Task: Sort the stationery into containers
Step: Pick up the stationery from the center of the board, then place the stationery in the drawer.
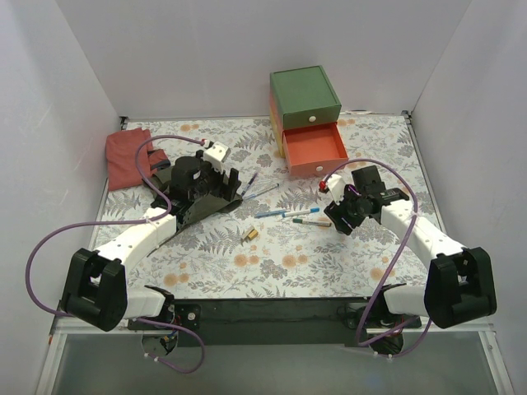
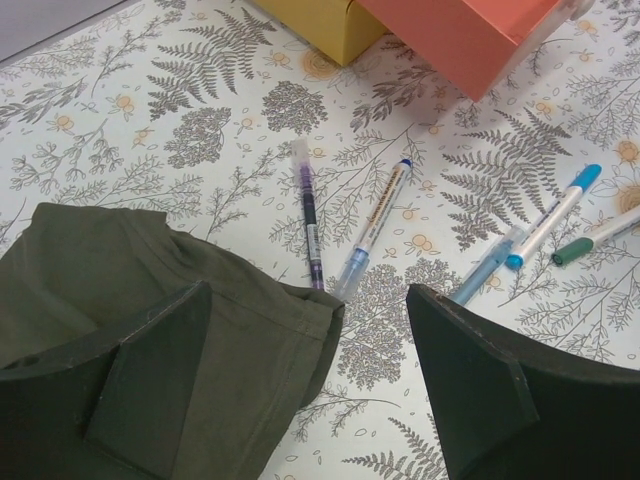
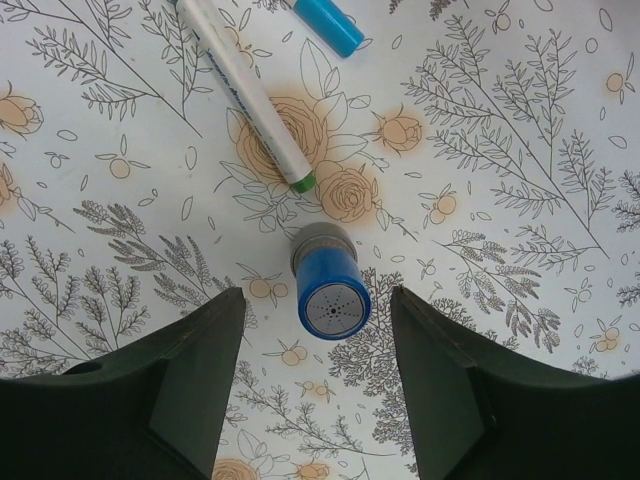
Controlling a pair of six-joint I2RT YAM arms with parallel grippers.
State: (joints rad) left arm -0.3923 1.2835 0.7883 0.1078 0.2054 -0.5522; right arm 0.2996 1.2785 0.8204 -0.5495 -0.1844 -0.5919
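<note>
the right claw [image 3: 317, 298] is held low over the flowered table [image 3: 520, 150], and its two fingers [image 3: 180, 385] are spread apart. the small blue cylinder [image 3: 330, 285] is seen standing between the fingers, with its dotted round end turned toward the claw. a bit of table is left showing on each side of it, so it is not squeezed. just past the cylinder, a green-tipped marker [image 3: 250, 95] is laid at a slant, and its tip is set very near the cylinder's base. further out, only the cap of a blue-capped marker [image 3: 328, 22] is seen.

the left claw [image 2: 310, 290] is also held open, with its fingers [image 2: 150, 385] wide apart. the dark green cloth [image 2: 150, 270] is spread under its left finger. just ahead of the claw, a purple pen [image 2: 310, 210] and a white pen [image 2: 375, 225] are laid side by side, and the purple pen's near end is met by the cloth's edge. ahead and to the right, a pale blue pen [image 2: 485, 270] is laid beside the blue-capped marker. far ahead, the red-orange drawer [image 2: 470, 35] is pulled out of the chest [image 1: 305, 92], and the chest's yellow side [image 2: 325, 20] is seen to the left of it.

from above, the tiny brass piece [image 1: 249, 235] is seen between the two claws, nearer the arm bases. the red cloth [image 1: 128, 156] is left well out to the left of the left claw.
</note>
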